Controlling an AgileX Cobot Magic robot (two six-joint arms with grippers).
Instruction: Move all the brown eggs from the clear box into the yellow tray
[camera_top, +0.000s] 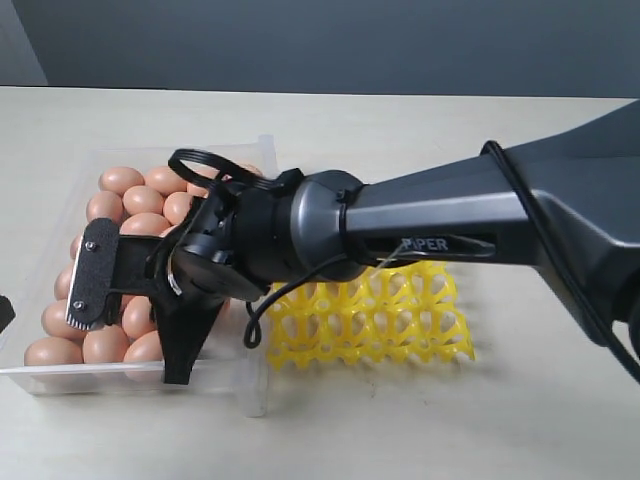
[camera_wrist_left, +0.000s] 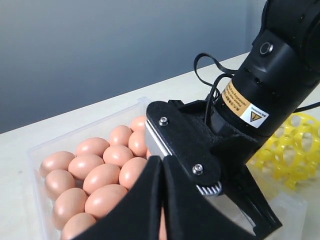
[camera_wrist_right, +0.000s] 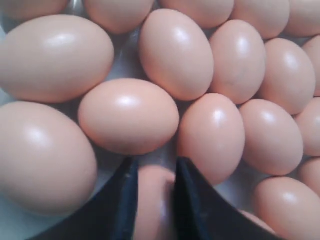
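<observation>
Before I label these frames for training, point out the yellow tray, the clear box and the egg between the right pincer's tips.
yellow tray (camera_top: 372, 322): exterior view, bare lattice.
clear box (camera_top: 225, 378): exterior view, front wall.
brown egg (camera_wrist_right: 154, 200): right wrist view, visible middle.

Bright, soft, even light from overhead. Broad pale sheen on the smooth pinkish-brown oval eggs (camera_wrist_right: 129, 116), slightly soft at close range in the right wrist view. Dull highlights along the dark grey rounded arm housing (camera_top: 320, 225). Only a faint shadow beneath the bright yellow plastic lattice tray (camera_top: 370, 325).
</observation>
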